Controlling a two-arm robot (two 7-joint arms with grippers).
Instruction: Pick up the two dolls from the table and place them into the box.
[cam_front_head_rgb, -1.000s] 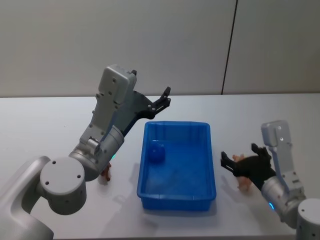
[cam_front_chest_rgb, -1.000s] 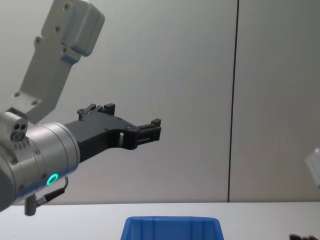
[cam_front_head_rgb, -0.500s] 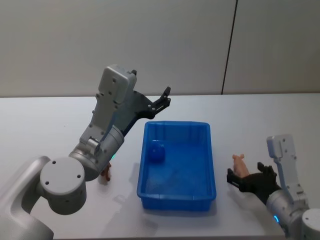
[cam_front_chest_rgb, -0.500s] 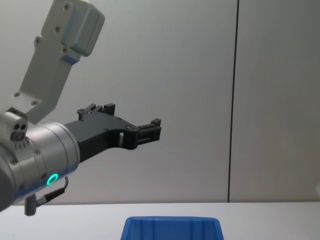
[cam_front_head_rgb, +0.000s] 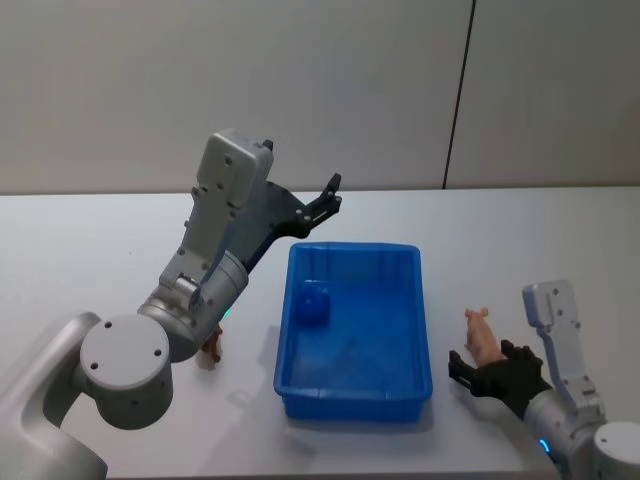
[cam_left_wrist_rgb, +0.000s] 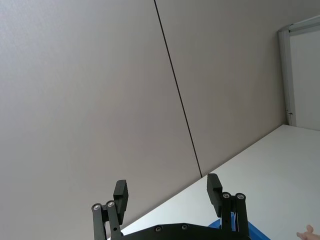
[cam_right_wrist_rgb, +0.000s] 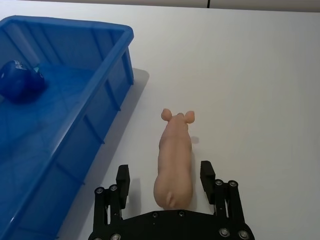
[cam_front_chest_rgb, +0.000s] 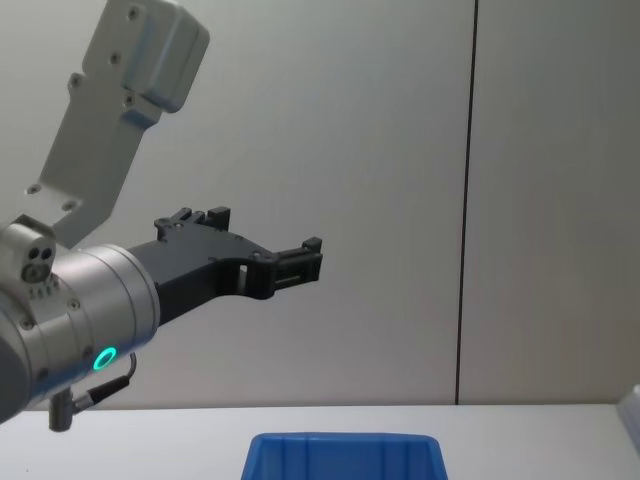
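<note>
A pink pig doll (cam_front_head_rgb: 481, 330) lies on the white table (cam_front_head_rgb: 80, 250) just right of the blue box (cam_front_head_rgb: 418, 300). My right gripper (cam_front_head_rgb: 482, 356) is open behind it. In the right wrist view the pig doll's (cam_right_wrist_rgb: 175, 155) rear half sits between the spread fingers (cam_right_wrist_rgb: 123, 178) without being touched. A small brown doll (cam_front_head_rgb: 210, 349) stands left of the box, partly hidden by my left arm. My left gripper (cam_front_head_rgb: 327, 198) hangs open high above the box's far left corner, holding nothing; its fingers (cam_left_wrist_rgb: 121, 192) stand wide apart.
A dark blue rounded object (cam_front_head_rgb: 315, 303) rests inside the box near its far left wall, seen also as the blue object (cam_right_wrist_rgb: 20, 82) in the right wrist view. The box rim (cam_front_chest_rgb: 345, 441) shows low in the chest view. A grey wall stands behind the table.
My right gripper has come down to the pink pig, whose rear now lies between the open fingers. The left arm has not moved.
</note>
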